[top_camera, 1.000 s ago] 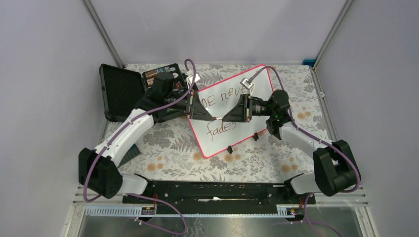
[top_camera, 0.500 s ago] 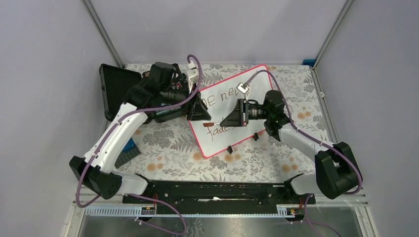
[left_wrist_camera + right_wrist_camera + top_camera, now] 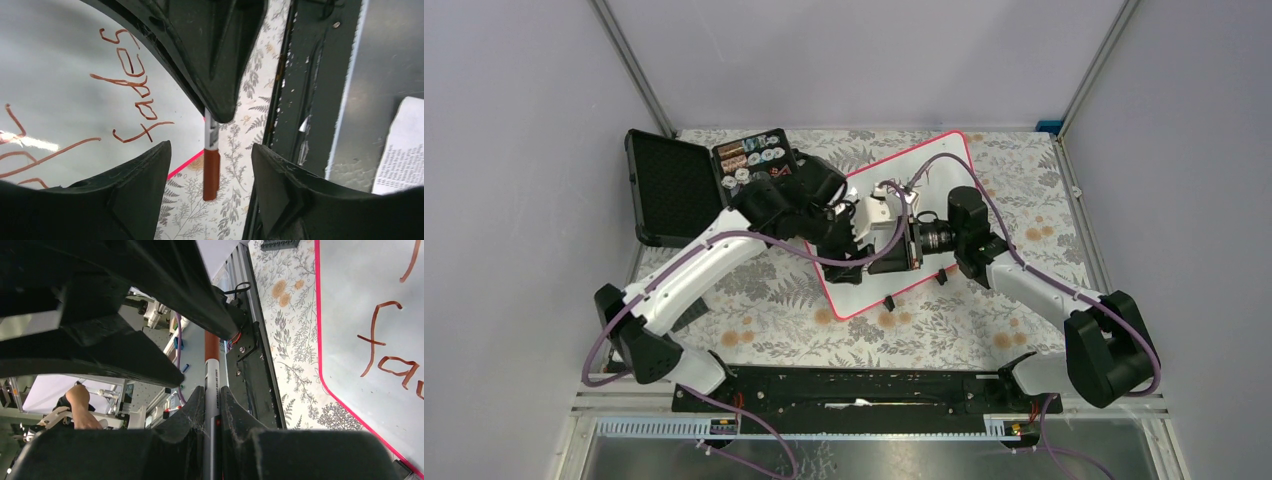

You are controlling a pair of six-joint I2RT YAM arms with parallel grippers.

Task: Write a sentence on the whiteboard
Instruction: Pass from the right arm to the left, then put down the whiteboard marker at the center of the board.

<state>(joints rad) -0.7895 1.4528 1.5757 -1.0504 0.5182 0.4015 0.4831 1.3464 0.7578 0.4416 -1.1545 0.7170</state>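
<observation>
Though indistinct overhead, wrist-close: right fingers [image 3: 192,432] tight on marker [image 3: 213,377], left fingers [image 3: 132,192] apart, seemingly around cap [image 3: 211,175].

Both arms bent inward, wrists facing, fingertips overlapping. The right gripper [image 3: 212,392] is clamped on a marker [image 3: 211,172] (fingers pinch its barrel). The left gripper [image 3: 207,150] is spread wide, fingers flanking the marker's brown end, not touching.
</observation>
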